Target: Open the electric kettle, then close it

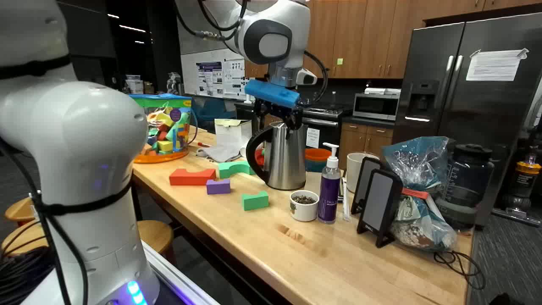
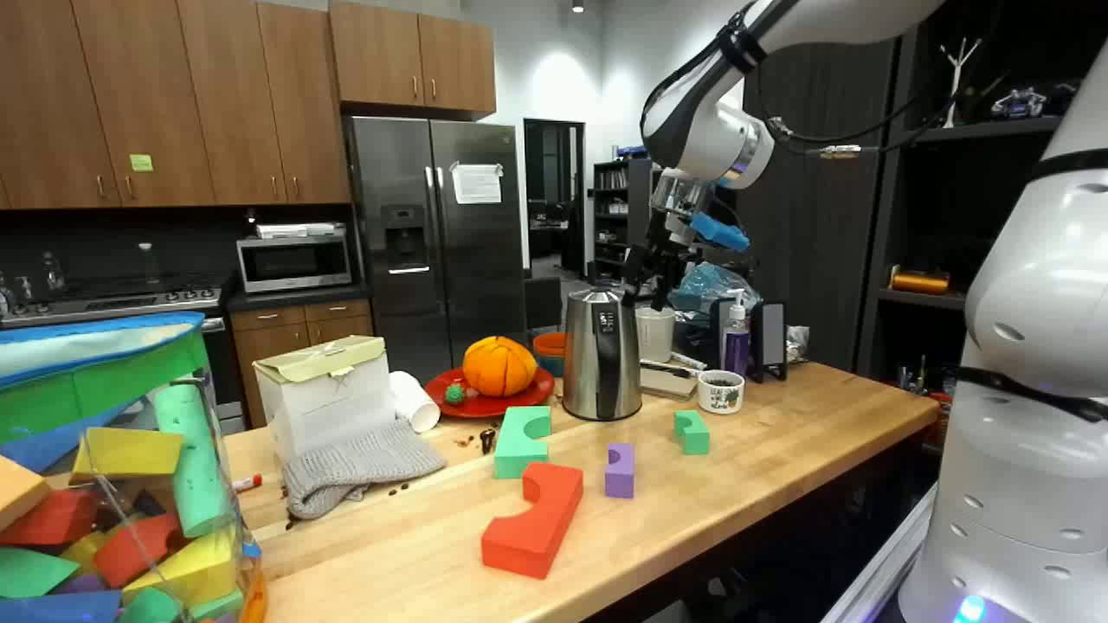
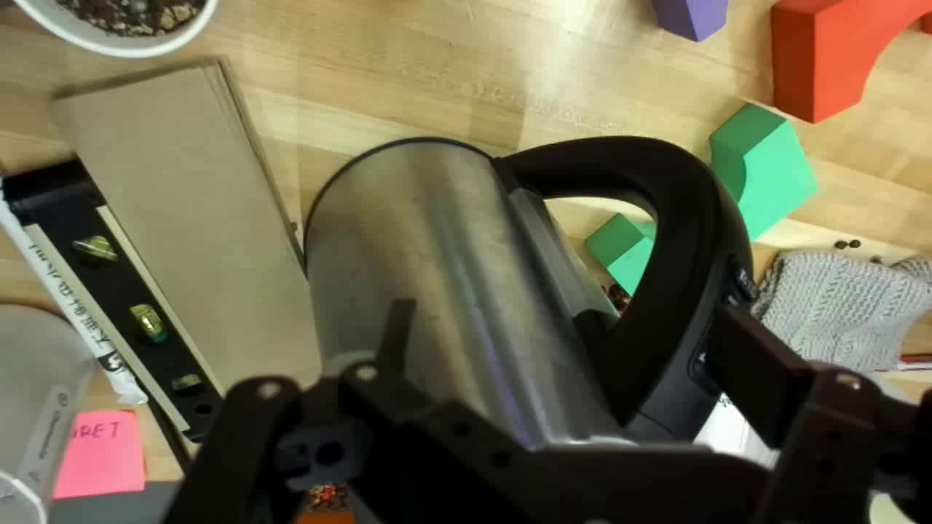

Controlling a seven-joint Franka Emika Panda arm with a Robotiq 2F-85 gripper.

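The steel electric kettle stands upright on the wooden table in both exterior views (image 1: 288, 165) (image 2: 582, 368). Its black loop handle (image 2: 609, 350) faces the robot's side. The wrist view shows the kettle body (image 3: 437, 269) and handle (image 3: 692, 211) from above. In an exterior view the top looks shut; in the wrist view the gripper hides it. My gripper is at the kettle's top in both exterior views (image 1: 275, 122) (image 2: 646, 299). In the wrist view (image 3: 571, 335) its fingers are wide apart, one over the body, one past the handle's outer side. I cannot tell if they touch.
A white pot of soil (image 1: 304, 206) and a purple-labelled pump bottle (image 1: 328, 192) stand near the kettle. Red (image 2: 535, 519), purple (image 2: 619, 472) and green (image 2: 692, 431) blocks lie in front. A red plate with a pumpkin (image 2: 499, 366) and a white box (image 2: 325, 394) stand beyond.
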